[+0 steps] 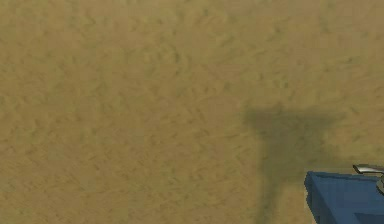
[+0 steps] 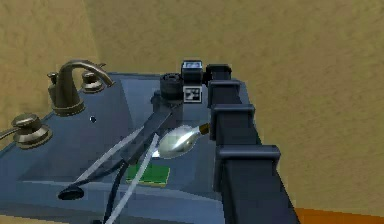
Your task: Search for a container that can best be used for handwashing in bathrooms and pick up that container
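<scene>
At the forward view's left and middle I see a sandy, rough-looking surface (image 1: pixel 120 90). In that view's bottom right corner there is a blue corner (image 1: pixel 345 197) of some furniture, cut off by the edge, so I cannot say what it is.

The arm side view gives me what the forward view does not. At its left a bronze faucet (image 2: pixel 75 85) stands, with a separate bronze handle (image 2: pixel 28 130) in front of it, both on a blue-grey table (image 2: pixel 40 170). A sink basin (image 2: pixel 105 120) is sunk into this table, and its bottom has one small dark dot. My two thin fingers (image 2: pixel 115 160) slant across the basin toward the lower left, and one ends in a dark pad near the bottom edge. Beside them lies a flat green thing (image 2: pixel 150 176); I cannot tell whether it lies inside the basin or on its rim.

Right of it is a silvery rounded thing (image 2: pixel 180 142) with a small dark end, close to the dark body of my jaws. By its shape it may be the handwashing container, but it is too small to be sure. The table is behind it, so I cannot tell whether my jaws are grasping it or anything else.

Further right, two white marker squares (image 2: pixel 190 90) stand at the far end of my arm (image 2: pixel 235 130), a dark stepped bar which hides the table's right side. Behind it is a sandy wall (image 2: pixel 310 60).
</scene>
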